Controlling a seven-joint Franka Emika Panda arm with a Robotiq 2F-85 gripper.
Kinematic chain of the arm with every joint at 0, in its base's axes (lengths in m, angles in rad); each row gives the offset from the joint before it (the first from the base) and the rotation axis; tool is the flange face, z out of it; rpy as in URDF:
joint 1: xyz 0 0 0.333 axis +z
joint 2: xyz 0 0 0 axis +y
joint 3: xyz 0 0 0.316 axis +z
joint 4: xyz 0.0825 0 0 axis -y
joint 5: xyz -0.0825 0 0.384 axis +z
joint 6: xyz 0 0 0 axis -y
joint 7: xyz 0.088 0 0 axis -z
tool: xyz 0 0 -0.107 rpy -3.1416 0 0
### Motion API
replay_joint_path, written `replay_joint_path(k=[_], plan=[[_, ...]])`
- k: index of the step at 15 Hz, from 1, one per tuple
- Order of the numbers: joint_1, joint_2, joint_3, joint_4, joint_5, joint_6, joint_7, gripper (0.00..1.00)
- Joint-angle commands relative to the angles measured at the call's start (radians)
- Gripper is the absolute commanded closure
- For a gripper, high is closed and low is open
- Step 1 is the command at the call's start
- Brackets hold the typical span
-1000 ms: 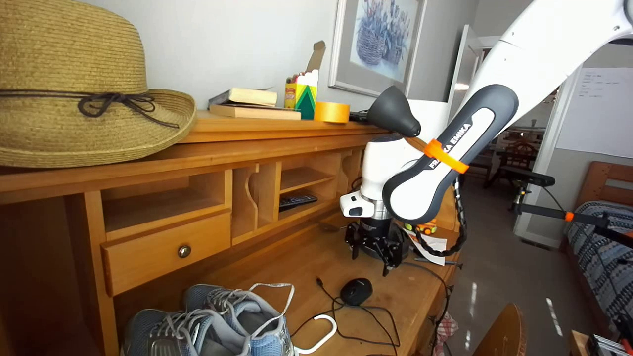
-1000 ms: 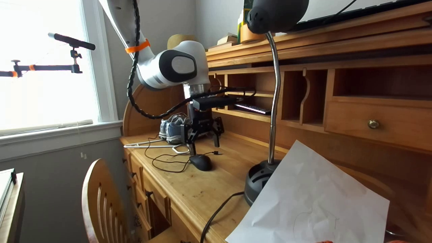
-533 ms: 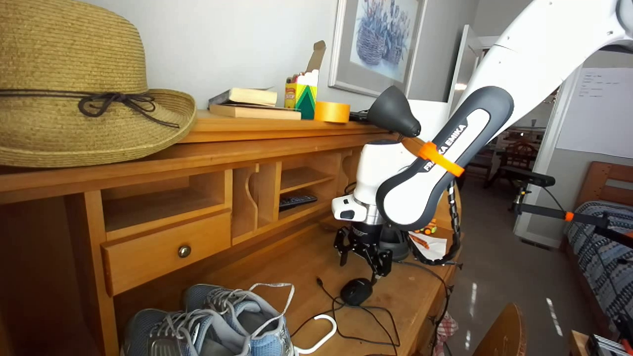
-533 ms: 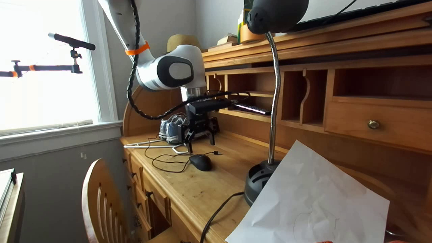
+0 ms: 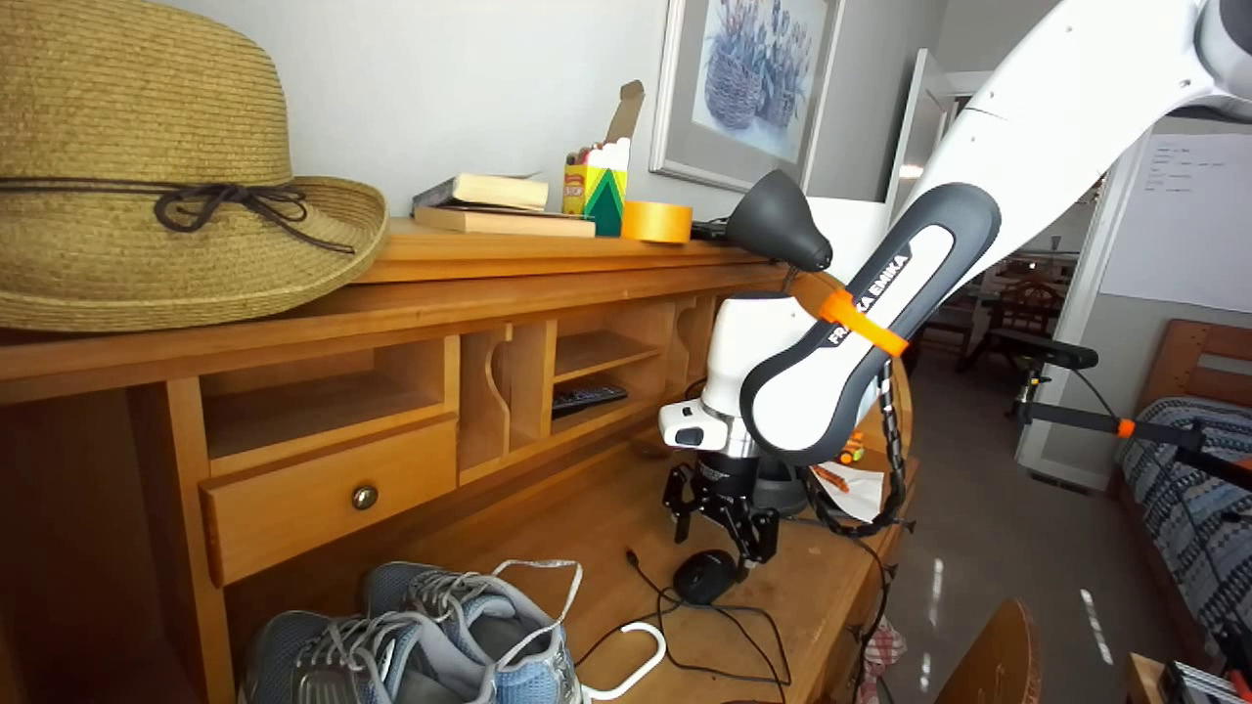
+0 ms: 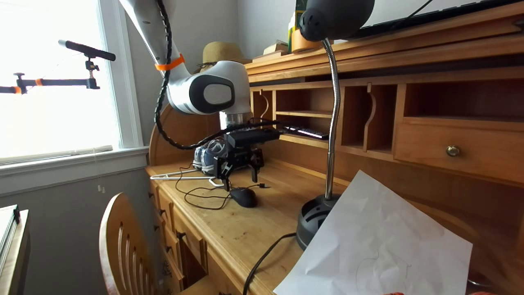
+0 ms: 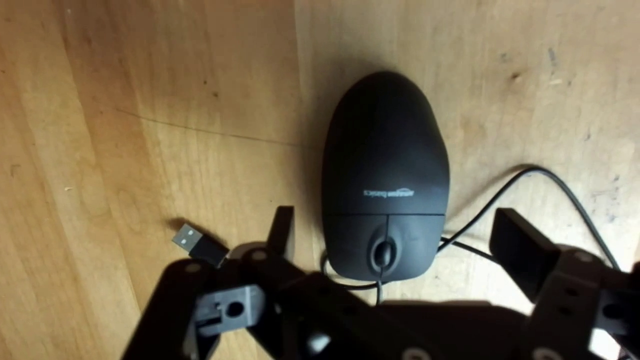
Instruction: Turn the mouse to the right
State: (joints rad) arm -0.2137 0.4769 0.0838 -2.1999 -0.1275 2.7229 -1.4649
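Wrist view: the two fingers of my black, jointed pincer stand wide apart, with nothing clamped. Between them lies the button end of the black oval plastic computer mouse, its rounded rear reaching out ahead of them; strips of golden-brown wooden desktop show on either side, so neither finger seems to touch it. How high the fingertips hang above the wood I cannot tell. Lining up looks nearly done, I judge; the grip is not yet made, and the turn to the right does not look begun. Lowering, closing, turning and letting go would be left. Just outside one finger rests a small silver-and-black USB plug; past the other loops a thin black cable. Farther out, grey-blue mesh sneakers with white laces sit to one side of me, a round dark lamp base to the other.
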Motion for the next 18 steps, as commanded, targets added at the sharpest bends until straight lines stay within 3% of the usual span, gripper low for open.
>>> replay_joint_path(k=[1,11,12,13,15,18], plan=[[-0.034,0.026,0.028,0.001,0.027,0.017,-0.060,0.00],[-0.027,0.053,0.019,0.004,-0.005,0.018,-0.151,0.00],[-0.027,0.053,0.019,0.005,-0.005,0.017,-0.158,0.06],[-0.025,0.049,0.018,0.005,-0.006,0.019,-0.165,0.28],[-0.020,0.042,0.017,0.003,-0.007,0.028,-0.175,0.32],[-0.019,0.047,0.016,0.010,-0.007,0.022,-0.187,0.56]])
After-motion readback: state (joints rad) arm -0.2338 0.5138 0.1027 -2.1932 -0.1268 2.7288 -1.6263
